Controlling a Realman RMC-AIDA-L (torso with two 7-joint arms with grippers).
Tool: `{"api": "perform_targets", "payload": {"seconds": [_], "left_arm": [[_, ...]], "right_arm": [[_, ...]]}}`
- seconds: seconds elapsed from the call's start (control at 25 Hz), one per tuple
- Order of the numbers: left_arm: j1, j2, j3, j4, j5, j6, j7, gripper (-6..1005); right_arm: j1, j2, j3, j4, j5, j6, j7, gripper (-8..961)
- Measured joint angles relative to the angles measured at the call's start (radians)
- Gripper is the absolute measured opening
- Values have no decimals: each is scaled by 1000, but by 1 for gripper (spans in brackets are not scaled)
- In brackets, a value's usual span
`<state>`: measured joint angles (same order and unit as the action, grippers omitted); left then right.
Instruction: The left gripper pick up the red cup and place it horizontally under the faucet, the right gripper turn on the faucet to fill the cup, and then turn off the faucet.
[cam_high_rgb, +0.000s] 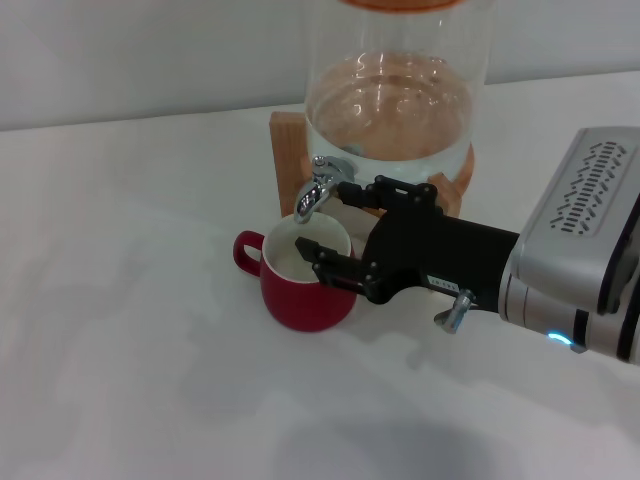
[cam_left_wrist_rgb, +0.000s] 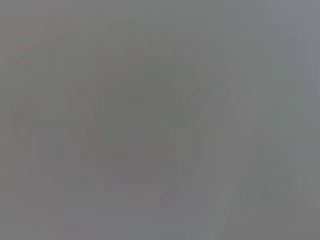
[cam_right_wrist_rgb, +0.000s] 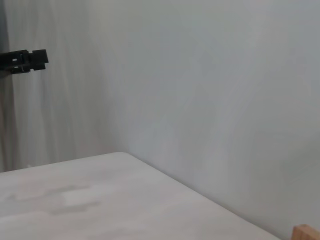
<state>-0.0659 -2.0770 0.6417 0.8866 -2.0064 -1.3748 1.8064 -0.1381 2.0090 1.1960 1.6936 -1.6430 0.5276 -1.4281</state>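
Note:
In the head view the red cup (cam_high_rgb: 305, 290) stands upright on the white table, handle pointing left, its white inside open right below the spout of the chrome faucet (cam_high_rgb: 318, 190). The faucet sits on the clear glass jar (cam_high_rgb: 395, 95) with its wooden stand (cam_high_rgb: 285, 150). My right gripper (cam_high_rgb: 330, 220) reaches in from the right, open. Its upper finger lies against the faucet's lever and its lower finger hangs over the cup's rim. The left gripper is out of view. The left wrist view shows only flat grey.
The white table (cam_high_rgb: 120, 330) stretches to the left and front of the cup. The right arm's silver body with a blue light (cam_high_rgb: 580, 270) fills the right side. The right wrist view shows the wall, the table's edge (cam_right_wrist_rgb: 100, 165) and part of a black gripper (cam_right_wrist_rgb: 25, 60).

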Motion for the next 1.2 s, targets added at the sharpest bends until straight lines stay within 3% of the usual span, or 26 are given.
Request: {"api": "perform_targets", "payload": {"seconds": [0.4, 0.68, 1.0, 1.2], "left_arm": [[3, -2, 1, 0, 0, -1, -1, 887], [0, -1, 1, 0, 9, 4, -1, 887], [-2, 0, -1, 0, 10, 7, -3, 887], [-13, 0, -1, 0, 18, 8, -3, 887]], "right_arm": [[-2, -2, 0, 7, 14, 13, -1, 720], [-55, -7, 19, 81, 16, 95, -7, 721], [-200, -4, 127, 197, 30, 162, -6, 720], [-205, -2, 265, 194, 76, 217, -1, 721]]}}
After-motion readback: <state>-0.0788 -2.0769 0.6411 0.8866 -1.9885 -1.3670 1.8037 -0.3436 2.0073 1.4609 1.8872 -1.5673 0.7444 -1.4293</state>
